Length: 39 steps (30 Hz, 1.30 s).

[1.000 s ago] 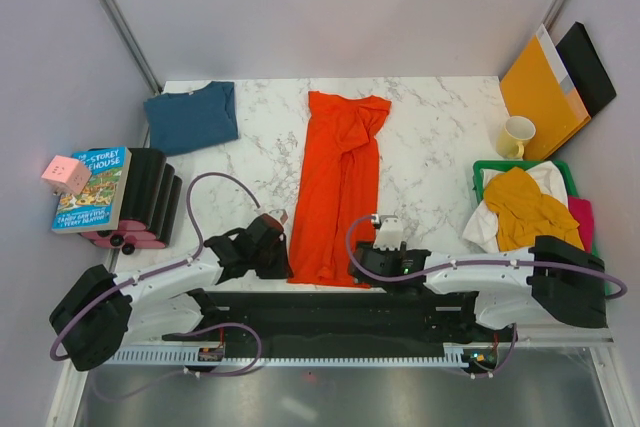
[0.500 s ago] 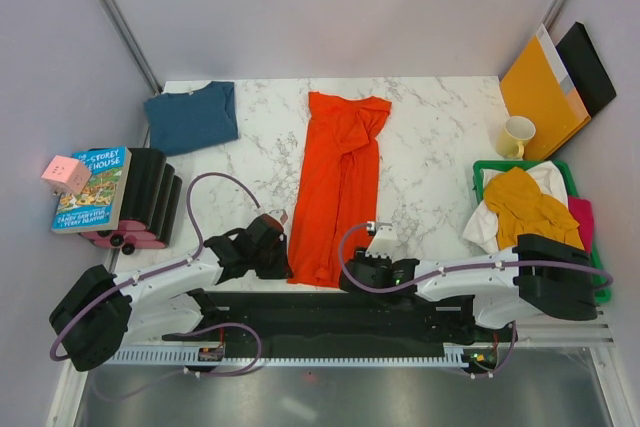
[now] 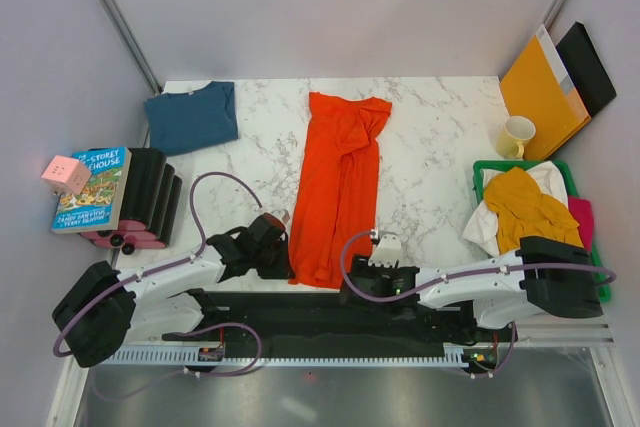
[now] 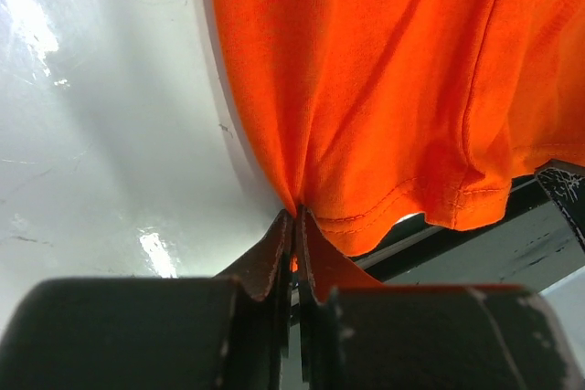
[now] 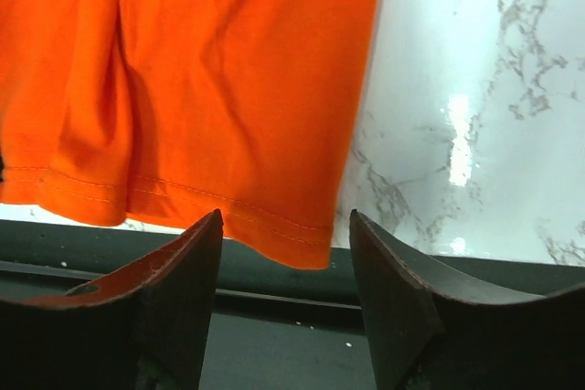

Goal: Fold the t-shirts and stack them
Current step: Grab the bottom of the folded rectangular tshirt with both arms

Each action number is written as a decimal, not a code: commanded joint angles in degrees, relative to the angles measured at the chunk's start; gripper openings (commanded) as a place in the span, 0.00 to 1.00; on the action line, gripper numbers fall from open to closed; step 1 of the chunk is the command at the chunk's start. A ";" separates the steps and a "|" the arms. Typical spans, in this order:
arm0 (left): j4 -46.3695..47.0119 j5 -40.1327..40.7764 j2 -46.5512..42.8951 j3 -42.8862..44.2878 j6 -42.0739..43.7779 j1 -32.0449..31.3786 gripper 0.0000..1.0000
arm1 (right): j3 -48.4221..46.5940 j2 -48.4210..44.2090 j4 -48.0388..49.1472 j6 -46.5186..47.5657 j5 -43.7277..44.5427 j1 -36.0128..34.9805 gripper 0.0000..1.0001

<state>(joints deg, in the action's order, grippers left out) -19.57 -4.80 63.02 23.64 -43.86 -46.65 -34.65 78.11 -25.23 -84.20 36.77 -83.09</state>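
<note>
I've got the orange-red tee [image 3: 338, 187] lying lengthwise mid-table [image 3: 440, 147], hem at the table's near edge, w/ L gripper [image 4: 294, 226] pinched tight on the hem's left corner & R gripper [image 5: 285, 221] spread wide by the right corner, holding nothing.

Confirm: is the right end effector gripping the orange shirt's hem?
No: the right end effector stands open in its wrist view, and the hem of the orange t-shirt lies unpinched at the gap.
</note>
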 commanded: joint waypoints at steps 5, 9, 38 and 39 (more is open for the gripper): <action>-0.73 0.23 0.96 0.71 0.00 -0.46 0.08 | 2.40 0.46 -7.73 -7.64 -1.00 -2.60 0.58; -0.73 0.14 1.05 0.88 0.00 -0.54 0.08 | 2.92 1.43 -7.11 -8.96 0.31 -2.60 0.52; -9.34 3.65 -9.15 10.37 -1.23 -1.51 0.02 | -14.82 -0.23 -34.78 -17.13 15.43 -8.93 0.00; -9.69 3.83 -9.15 11.85 -1.14 -1.51 0.02 | -15.18 -0.84 -35.40 -17.31 17.17 -8.93 0.00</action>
<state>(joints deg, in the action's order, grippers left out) -27.44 -2.98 54.57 30.52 -43.88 -47.77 -46.81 79.33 -53.52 -98.91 47.37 -91.55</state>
